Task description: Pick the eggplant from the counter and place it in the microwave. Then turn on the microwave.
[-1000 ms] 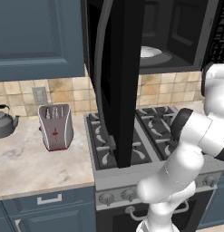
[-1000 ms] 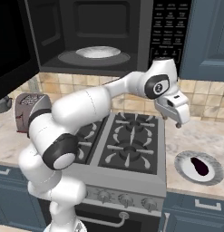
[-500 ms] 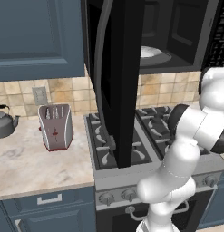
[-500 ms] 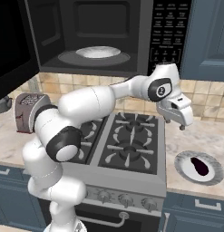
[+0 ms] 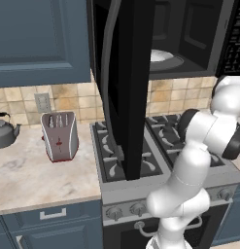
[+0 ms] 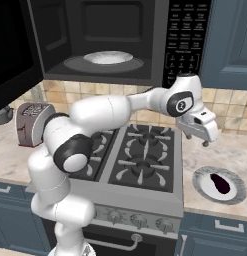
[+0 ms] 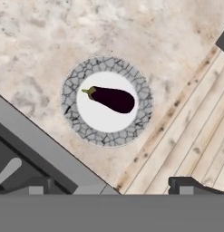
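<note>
At arm's end, over counter right of stove: white two-finger gripper hangs w/ jaws fully apart, nothing held. Below it, small dark purple eggplant lies on round grey-rimmed plate on beige marbled counter, untouched. Farther up/back, large black microwave door swung wide, white plate on turntable bare. Judgement: nothing done yet; pick, place, door shut, start all left.

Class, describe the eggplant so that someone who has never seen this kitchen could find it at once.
Start at the grey gas stove and move to the light beige marbled stone counter on its right. There sits a round plate with a grey crackled rim and white centre. The small dark purple eggplant lies on it, the only dark thing on that pale worktop.
</note>
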Controlling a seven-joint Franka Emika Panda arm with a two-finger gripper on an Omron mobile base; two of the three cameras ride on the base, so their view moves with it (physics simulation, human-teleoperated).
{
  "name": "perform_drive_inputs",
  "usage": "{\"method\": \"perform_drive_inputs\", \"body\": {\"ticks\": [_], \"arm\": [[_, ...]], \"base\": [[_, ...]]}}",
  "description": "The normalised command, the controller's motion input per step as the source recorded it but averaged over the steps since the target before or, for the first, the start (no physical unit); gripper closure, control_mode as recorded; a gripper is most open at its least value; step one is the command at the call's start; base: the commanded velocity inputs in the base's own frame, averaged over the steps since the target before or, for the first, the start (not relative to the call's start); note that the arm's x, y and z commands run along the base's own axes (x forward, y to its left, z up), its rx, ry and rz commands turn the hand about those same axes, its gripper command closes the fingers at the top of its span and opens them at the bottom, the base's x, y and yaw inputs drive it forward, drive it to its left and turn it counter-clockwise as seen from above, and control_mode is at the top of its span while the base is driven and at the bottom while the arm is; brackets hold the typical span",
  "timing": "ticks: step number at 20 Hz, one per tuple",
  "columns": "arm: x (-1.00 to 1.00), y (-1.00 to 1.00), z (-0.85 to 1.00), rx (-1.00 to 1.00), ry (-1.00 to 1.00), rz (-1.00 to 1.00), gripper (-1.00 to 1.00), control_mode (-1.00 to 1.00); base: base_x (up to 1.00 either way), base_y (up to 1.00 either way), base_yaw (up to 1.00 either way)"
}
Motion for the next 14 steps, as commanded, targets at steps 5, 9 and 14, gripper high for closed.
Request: {"method": "perform_drive_inputs", "body": {"ticks": [5,9,14], "arm": [[0.05,-0.17,-0.09,0.0,0.0,0.05,-1.0,-1.0],[0.05,-0.17,-0.1,0.0,0.01,0.05,-1.0,-1.0],[0.05,-0.13,-0.09,0.02,0.05,0.06,-1.0,-1.0]], "base": [[0.0,0.0,0.0],[0.0,0.0,0.0],[0.0,0.0,0.0]]}}
